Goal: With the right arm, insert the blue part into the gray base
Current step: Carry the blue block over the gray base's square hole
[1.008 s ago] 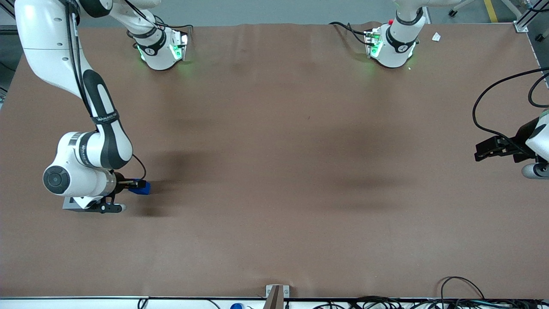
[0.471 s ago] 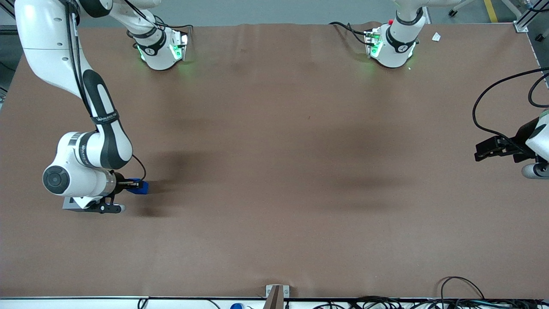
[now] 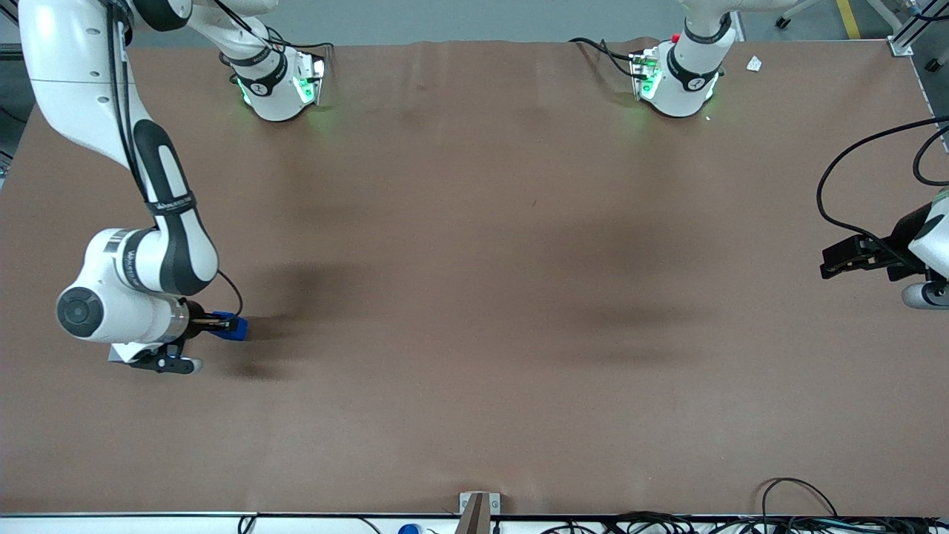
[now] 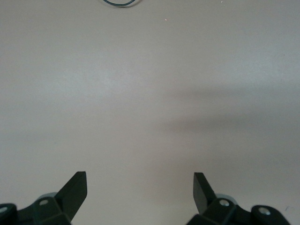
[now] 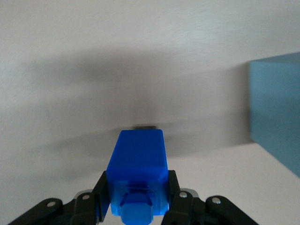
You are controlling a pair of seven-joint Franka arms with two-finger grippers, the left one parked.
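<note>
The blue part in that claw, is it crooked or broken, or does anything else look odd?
Nothing stands out. The blue part sits squarely between the tool's fingers, whole, held above the brown table. The gray base is mostly hidden under the right arm, with only a corner showing, so its state can't be judged.

- Your right arm (image 3: 126, 148) is glossy white with long black inlays along its links.
- You'll see a black band with white lettering around the forearm, and a barcode-like label near the wrist.
- A round dark cap closes the wrist joint's end.
- A thin black cable loops beside the wrist.
- The gripper (image 3: 222, 324) is black, with small round screw heads on its finger mounts in your wrist view.
</note>
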